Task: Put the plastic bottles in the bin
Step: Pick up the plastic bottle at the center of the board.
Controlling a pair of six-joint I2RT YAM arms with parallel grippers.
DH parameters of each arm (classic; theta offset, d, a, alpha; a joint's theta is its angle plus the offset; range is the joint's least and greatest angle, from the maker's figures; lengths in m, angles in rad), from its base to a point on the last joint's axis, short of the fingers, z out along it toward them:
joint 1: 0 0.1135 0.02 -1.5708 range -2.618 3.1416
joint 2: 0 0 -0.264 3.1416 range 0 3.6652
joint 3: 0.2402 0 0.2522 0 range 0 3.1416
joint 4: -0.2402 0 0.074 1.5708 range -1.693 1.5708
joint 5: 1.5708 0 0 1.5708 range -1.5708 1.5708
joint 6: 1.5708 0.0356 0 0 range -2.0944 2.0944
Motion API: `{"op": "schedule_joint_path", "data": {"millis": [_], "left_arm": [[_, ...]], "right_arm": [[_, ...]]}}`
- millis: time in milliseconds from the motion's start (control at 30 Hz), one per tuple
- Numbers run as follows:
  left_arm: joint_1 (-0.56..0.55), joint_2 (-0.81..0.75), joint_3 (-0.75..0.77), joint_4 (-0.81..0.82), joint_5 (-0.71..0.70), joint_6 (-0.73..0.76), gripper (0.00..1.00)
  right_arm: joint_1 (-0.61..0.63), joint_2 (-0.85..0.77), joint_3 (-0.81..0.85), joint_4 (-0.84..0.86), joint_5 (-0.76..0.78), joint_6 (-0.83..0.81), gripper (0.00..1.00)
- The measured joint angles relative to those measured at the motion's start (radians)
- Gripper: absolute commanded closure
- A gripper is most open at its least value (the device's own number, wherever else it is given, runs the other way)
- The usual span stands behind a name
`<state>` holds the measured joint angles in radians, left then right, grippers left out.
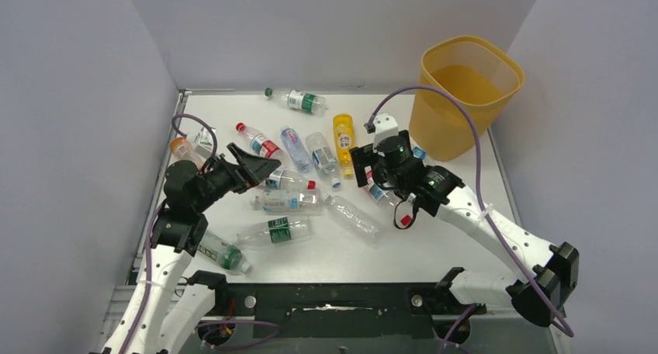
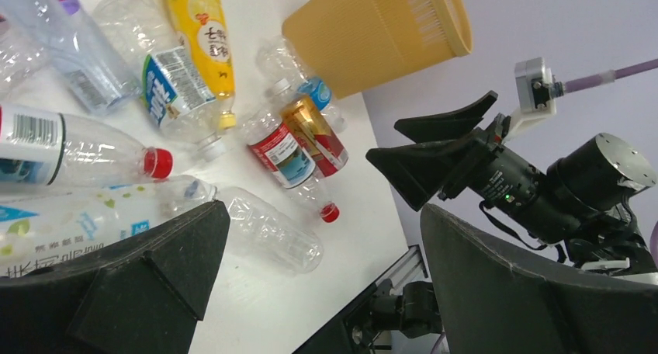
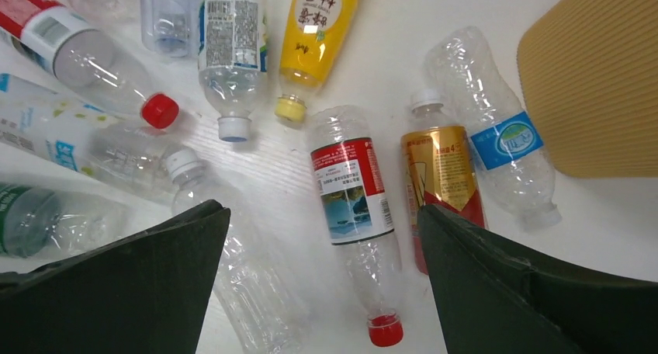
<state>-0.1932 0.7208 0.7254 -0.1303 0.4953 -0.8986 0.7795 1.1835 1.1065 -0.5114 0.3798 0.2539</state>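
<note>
plastic bottles (image 1: pixel 296 148): all lying flat, scattered over the left and middle of the table, several touching or overlapping
red-label bottle (image 3: pixel 351 189): long axis runs top to bottom in the right wrist view, red cap at the near end toward the claw
gold-label bottle (image 3: pixel 441 175): just beside the red-label one and roughly parallel, but flipped, white cap at the far end
blue-label bottle (image 3: pixel 496 133): clear, lying at an angle, cap toward the lower right, closest of this group to the bin wall
yellow bottle (image 1: pixel 344 134): axis near to far, mid-table
green-label bottle (image 1: pixel 299 99): by the back wall, axis left to right, green cap on the left
crushed clear bottle (image 1: pixel 353 216): lying diagonally, mid-table
bin (image 1: pixel 454 125): upright, mouth up, at the far right corner of the table, near the red/gold/blue group
surface: white table (image 1: pixel 388 253), black strip along the near edge where the arm bases sit
room: plain grey-white walls (image 1: pixel 77 98) on the left, back and right
left claw (image 2: pixel 324 213): fingers spread wide, nothing between them, hangs over the bottles at left-centre
right claw (image 3: pixel 320 214): spread wide, nothing pinched; the red-label bottle lies under the gap, can't tell if there is contact
</note>
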Motion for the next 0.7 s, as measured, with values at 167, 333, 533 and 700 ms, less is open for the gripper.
{"op": "schedule_joint_path", "data": {"millis": [167,333,533,700], "left_arm": [[0.024,-0.004,-0.066,-0.01,0.0,-0.024,0.02],[0.034,0.057,-0.096,-0.051,0.012,0.003,0.02],[0.034,0.064,-0.079,-0.127,0.012,0.053,0.03],[0.034,0.03,-0.082,-0.128,0.02,0.055,0.03]], "right_arm": [[-0.039,0.135,-0.001,-0.027,-0.078,-0.015,0.02],[-0.048,0.232,-0.058,-0.032,-0.176,-0.023,0.03],[-0.046,0.25,-0.092,-0.039,-0.274,-0.038,0.04],[-0.023,0.254,-0.123,-0.014,-0.334,-0.045,0.06]]}}
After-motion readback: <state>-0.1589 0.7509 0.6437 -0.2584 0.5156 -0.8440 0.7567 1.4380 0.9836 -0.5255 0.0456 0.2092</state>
